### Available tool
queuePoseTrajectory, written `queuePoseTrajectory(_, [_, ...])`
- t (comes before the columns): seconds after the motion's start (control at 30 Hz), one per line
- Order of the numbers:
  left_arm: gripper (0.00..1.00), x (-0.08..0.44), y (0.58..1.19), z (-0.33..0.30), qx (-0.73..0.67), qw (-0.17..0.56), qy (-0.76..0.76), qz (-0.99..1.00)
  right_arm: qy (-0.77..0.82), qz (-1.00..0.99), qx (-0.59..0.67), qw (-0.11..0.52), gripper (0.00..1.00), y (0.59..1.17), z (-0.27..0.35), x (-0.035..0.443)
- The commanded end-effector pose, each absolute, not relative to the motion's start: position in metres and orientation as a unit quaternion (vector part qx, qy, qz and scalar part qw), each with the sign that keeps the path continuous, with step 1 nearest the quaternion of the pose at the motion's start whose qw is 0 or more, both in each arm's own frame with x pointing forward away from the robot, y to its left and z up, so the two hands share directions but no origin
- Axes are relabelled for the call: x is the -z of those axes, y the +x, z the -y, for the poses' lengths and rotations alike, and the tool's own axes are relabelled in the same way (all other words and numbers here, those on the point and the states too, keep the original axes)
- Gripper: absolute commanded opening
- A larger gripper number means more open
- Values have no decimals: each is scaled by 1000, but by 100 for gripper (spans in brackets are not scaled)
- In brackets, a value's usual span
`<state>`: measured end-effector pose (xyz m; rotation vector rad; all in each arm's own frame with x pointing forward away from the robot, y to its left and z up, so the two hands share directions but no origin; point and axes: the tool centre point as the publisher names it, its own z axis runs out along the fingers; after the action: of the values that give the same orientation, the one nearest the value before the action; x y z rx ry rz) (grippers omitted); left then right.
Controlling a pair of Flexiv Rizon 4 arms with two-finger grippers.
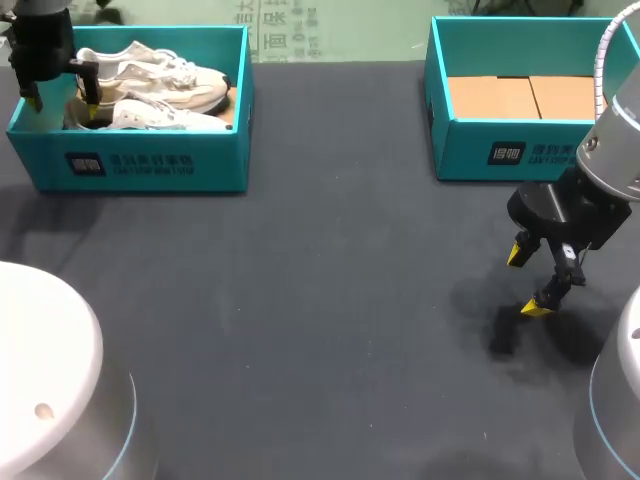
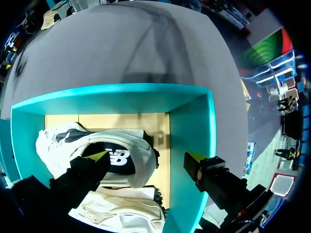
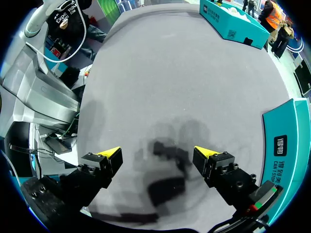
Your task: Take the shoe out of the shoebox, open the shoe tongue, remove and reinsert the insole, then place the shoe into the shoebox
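White sneaker: lies in the left teal shoebox beside a second sneaker; judged light, with soft upper and firmer heel collar, so take hold at the collar. Left gripper hovers above it, fingers spread; right gripper, fingers spread, hangs over the dark table near the empty shoebox

The left gripper is positioned at the far left, fingers pointing down and spread wide. The right gripper is at the near right, tilted, fingers also spread.
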<state>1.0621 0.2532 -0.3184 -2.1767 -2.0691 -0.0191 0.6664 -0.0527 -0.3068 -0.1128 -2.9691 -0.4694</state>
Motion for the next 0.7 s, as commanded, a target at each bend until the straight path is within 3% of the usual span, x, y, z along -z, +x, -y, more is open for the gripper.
queuePoseTrajectory(0.03, [100,328,1063,-257,1,62,-727,684,-38,985,155,66,100,665,53,307])
queuePoseTrajectory(0.7, [100,360,1072,-250,-16,60,-713,698,-38,985,155,66,100,665,53,307])
